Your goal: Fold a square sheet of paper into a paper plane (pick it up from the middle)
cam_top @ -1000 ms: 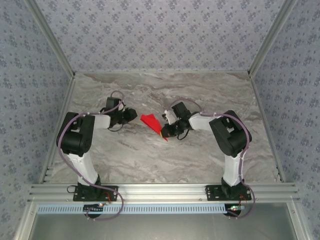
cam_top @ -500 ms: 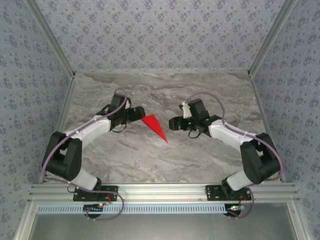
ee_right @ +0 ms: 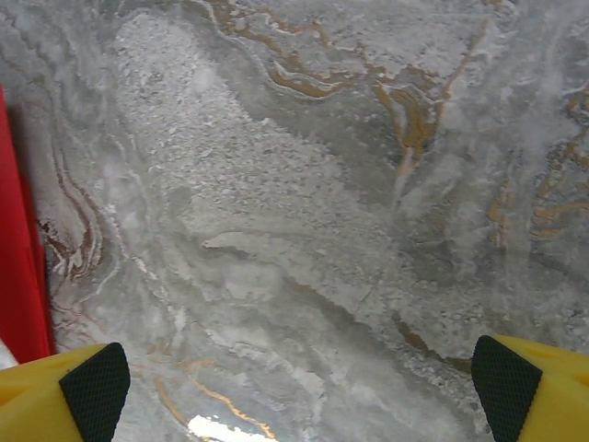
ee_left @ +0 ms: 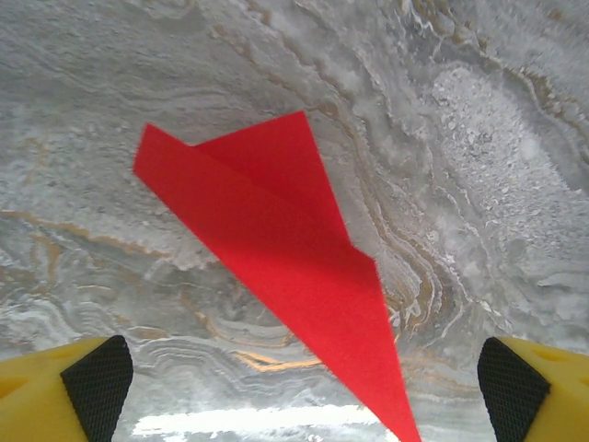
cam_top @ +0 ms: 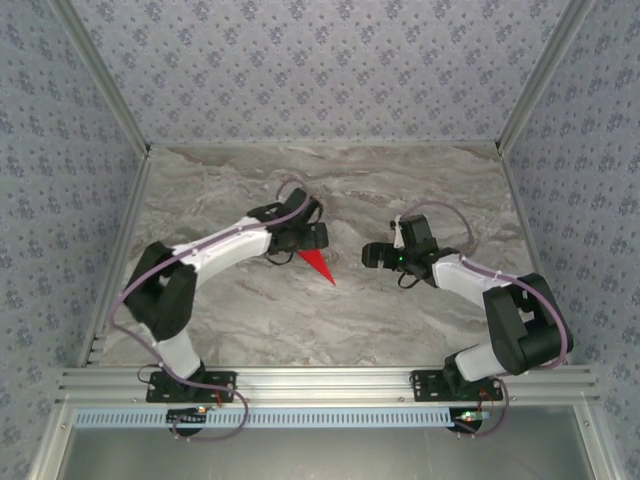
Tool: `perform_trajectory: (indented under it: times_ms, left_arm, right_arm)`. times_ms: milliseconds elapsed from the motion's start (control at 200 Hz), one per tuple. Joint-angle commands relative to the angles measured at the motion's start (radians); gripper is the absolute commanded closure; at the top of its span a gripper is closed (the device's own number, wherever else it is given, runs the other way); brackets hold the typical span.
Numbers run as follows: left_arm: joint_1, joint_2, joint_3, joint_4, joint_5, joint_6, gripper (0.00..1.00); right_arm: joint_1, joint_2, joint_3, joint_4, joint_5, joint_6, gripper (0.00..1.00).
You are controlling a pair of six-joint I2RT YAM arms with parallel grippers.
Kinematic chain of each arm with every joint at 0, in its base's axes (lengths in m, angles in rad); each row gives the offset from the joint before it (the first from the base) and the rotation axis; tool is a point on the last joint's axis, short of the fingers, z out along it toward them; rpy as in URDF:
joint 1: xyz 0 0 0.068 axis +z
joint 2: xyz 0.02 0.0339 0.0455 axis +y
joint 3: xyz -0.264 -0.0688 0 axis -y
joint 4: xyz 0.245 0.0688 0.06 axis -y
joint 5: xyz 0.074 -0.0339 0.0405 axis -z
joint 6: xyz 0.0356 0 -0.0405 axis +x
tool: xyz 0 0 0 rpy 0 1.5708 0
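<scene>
Lying on veined marble (ee_left: pixel 479 138): creased, sharp-pointed paper plane (ee_left: pixel 276 249).

The paper plane (ee_left: pixel 276 267) is thin, dull red paper. The table (ee_right: pixel 322 230) is smooth grey stone with a little shine. My fingers (ee_left: pixel 37 398) are yellow plastic with bumpy black pads (ee_left: pixel 97 382).

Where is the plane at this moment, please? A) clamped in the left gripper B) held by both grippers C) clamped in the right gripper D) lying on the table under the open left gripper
D: the plane lies on the table, left gripper open above it.
</scene>
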Motion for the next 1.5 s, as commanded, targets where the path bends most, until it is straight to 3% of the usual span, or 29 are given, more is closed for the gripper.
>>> perform_trajectory:
  times_ms: [0,385,625,844,1254,1429,1494]
  left_arm:
    - [-0.044,0.097,0.131,-0.198,-0.113,-0.056,0.01]
    - [-0.056,0.265,0.287,-0.318,-0.131,-0.171,0.19]
    - [-0.056,0.256,0.275,-0.327,-0.135,-0.209,0.3]
    - [-0.056,0.212,0.217,-0.281,-0.149,-0.247,0.46]
    - [-0.044,0.183,0.2,-0.239,-0.135,-0.2,0.89]
    - [-0.04,0.069,0.151,-0.135,-0.124,-0.089,0.96]
    - [-0.034,0.011,0.098,-0.027,-0.084,-0.039,0.97]
  right_arm:
    - [-0.015,-0.019,-0.025,0.067,0.015,0.032,0.0]
    - [-0.024,-0.014,-0.025,0.061,0.001,0.053,0.0]
    - [-0.023,-0.007,-0.019,0.056,-0.003,0.056,0.01]
    - [-0.025,0.007,-0.012,0.051,-0.01,0.056,0.03]
    - [-0.023,0.035,0.007,0.038,-0.03,0.057,0.04]
    - [-0.026,0.033,-0.012,0.084,-0.044,0.092,0.05]
    - [-0.027,0.032,-0.023,0.115,-0.057,0.108,0.06]
